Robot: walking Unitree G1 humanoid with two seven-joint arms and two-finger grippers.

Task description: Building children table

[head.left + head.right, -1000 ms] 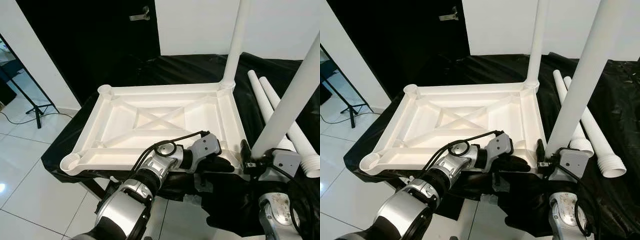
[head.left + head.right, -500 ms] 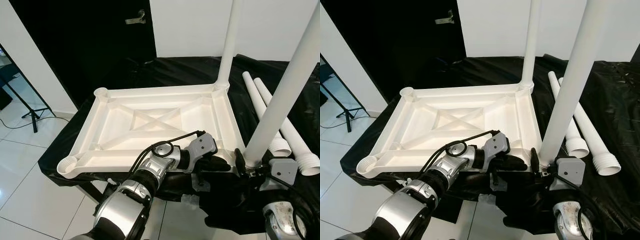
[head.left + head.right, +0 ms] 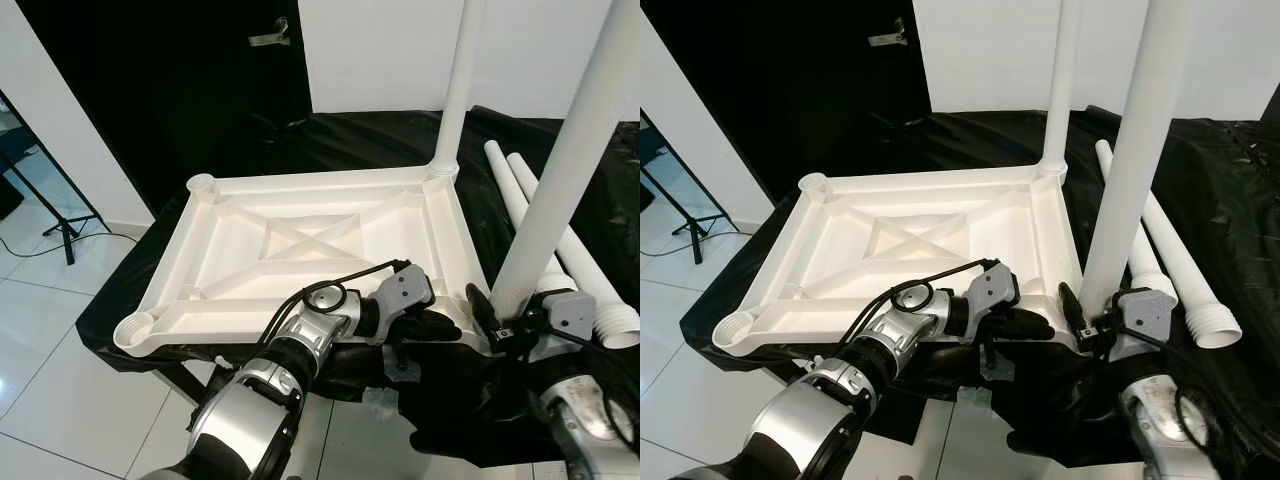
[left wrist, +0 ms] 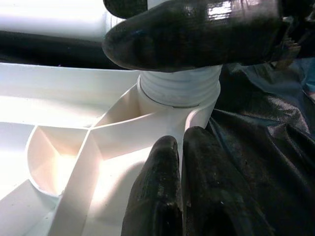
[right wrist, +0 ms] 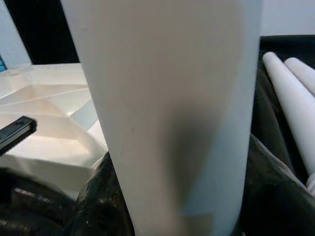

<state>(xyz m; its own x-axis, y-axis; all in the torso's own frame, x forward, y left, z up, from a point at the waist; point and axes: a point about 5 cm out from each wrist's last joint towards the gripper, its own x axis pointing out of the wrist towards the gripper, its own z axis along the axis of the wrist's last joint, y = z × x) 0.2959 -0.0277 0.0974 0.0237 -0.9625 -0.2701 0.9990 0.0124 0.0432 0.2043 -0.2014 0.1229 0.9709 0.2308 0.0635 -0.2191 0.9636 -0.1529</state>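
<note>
I find the white tabletop (image 3: 320,250) lying underside-up on the black-draped bench (image 3: 400,140), with one leg (image 3: 455,90) already standing in the tabletop's far right corner socket. My right gripper (image 3: 500,325) pinches a second leg (image 3: 570,170) low on its shaft, its threaded end sitting at the tabletop's near right corner socket (image 4: 179,91), seemingly not fully seated, while my left gripper (image 3: 440,328), fingers pressed together, braces the tabletop's rim beside that corner. I judge the job about half done: two spare legs (image 3: 525,195) lie just right of the tabletop, and both left corner sockets (image 3: 203,183) remain open.
</note>
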